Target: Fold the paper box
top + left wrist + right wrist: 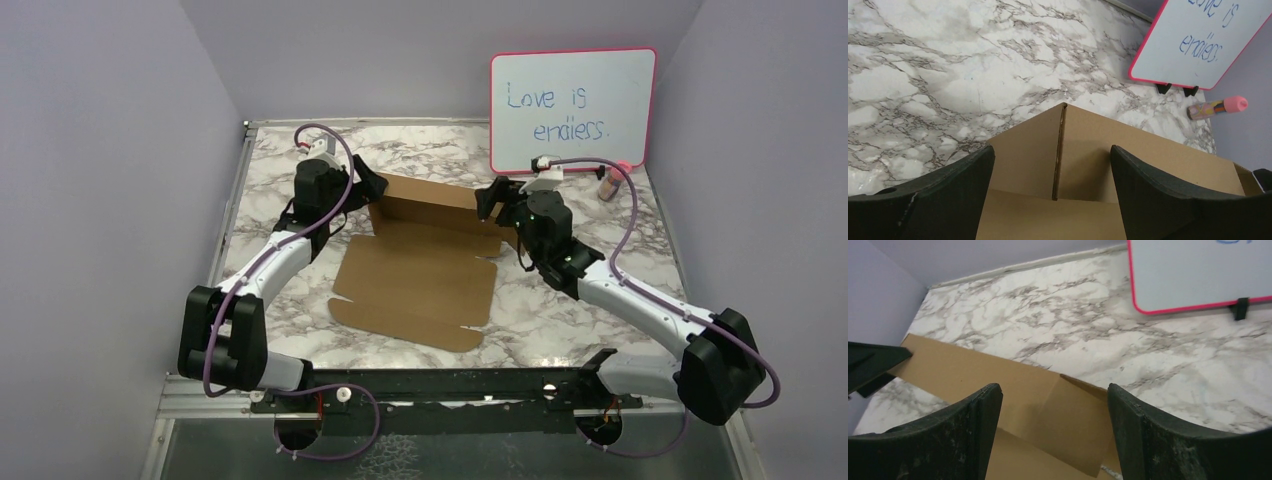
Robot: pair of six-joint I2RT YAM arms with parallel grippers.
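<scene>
Box | rear wall between left tool, right tool | contact unclear

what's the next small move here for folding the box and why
Probably shut both grippers on the ends of the raised back wall of the paper box. The left gripper and right gripper are open, each straddling one corner of it, while the front of the sheet lies flat. A pinch would likely steady the wall for the next fold.

Brown cardboard paper box, mostly flat, far panel raised upright, corner flaps bent
</scene>
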